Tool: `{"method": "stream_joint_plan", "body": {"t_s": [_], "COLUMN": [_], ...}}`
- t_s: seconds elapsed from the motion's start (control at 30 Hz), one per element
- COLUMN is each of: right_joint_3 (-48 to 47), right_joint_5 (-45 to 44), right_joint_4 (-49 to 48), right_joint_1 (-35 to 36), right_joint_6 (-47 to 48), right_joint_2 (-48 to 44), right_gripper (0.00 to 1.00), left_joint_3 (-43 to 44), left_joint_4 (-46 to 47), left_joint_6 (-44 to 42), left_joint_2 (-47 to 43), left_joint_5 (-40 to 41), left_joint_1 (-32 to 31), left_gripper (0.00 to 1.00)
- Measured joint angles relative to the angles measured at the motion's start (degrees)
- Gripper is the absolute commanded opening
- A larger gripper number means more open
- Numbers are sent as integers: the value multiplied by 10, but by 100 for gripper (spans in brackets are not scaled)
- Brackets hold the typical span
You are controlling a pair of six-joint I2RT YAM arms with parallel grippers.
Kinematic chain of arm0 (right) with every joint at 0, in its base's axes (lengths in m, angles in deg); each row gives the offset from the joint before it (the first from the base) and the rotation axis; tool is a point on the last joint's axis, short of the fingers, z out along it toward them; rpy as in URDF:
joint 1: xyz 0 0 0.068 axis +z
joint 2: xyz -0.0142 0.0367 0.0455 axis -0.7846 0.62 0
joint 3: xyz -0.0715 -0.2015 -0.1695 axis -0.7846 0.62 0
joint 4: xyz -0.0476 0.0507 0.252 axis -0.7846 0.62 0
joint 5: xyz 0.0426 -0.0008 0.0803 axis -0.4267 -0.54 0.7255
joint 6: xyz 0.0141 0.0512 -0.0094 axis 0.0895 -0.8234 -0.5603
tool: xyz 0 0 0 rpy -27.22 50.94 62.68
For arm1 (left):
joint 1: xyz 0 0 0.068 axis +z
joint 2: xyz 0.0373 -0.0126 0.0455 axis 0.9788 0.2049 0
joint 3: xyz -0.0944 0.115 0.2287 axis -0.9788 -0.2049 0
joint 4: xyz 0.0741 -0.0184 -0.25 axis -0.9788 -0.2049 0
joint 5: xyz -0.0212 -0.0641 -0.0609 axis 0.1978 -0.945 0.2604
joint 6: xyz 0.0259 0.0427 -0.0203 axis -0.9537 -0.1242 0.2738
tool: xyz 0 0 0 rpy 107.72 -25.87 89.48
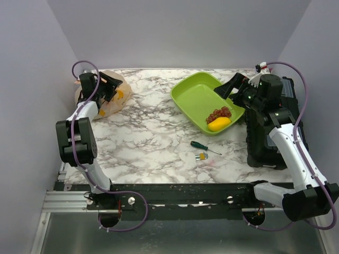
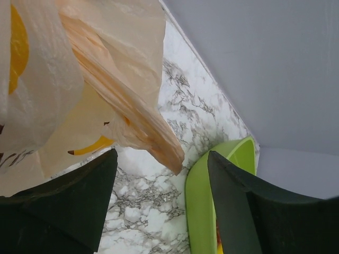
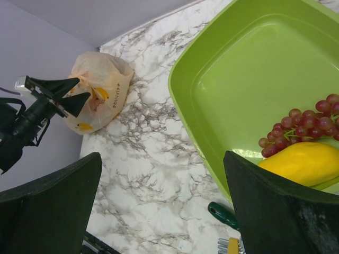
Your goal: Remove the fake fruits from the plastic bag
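Note:
The peach-orange plastic bag [image 1: 112, 98] lies crumpled at the far left of the marble table. It also shows in the left wrist view [image 2: 106, 79] and the right wrist view [image 3: 103, 95]. Yellow patches show on it; I cannot tell whether they are print or fruit. My left gripper [image 1: 111, 85] is open, right over the bag, with a fold of plastic hanging just beyond its fingertips [image 2: 161, 174] and nothing between them. A bunch of red grapes [image 1: 219, 113] and a yellow fruit [image 1: 219, 124] lie in the lime-green tray [image 1: 196, 98]. My right gripper [image 1: 228, 87] is open and empty above the tray's right edge [image 3: 161, 174].
A green-handled screwdriver [image 1: 204, 145] and a small yellow-and-metal piece [image 1: 201, 156] lie on the table in front of the tray. A black case [image 1: 265, 135] stands along the right edge. Grey walls close in on the left, back and right.

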Motion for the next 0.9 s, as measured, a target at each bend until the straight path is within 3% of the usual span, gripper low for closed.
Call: {"method": "stream_joint_plan", "body": {"t_s": [0.13, 0.43, 0.67, 0.9], "right_joint_3": [0, 0, 0, 15], "right_joint_5": [0, 0, 0, 1], "right_joint_4": [7, 12, 16, 14], "right_joint_1": [0, 0, 2, 12], "right_joint_6": [0, -1, -1, -1], "right_joint_2": [1, 5, 23, 33], "right_gripper": [100, 100, 100, 100], "left_joint_3": [6, 6, 14, 21], "left_joint_4": [12, 39, -2, -119], "left_joint_6": [9, 28, 21, 21], "left_joint_2": [15, 32, 32, 14], "left_joint_5": [-11, -42, -45, -21], "left_joint_1": [1, 9, 10, 10], "left_gripper": [51, 1, 0, 0]}}
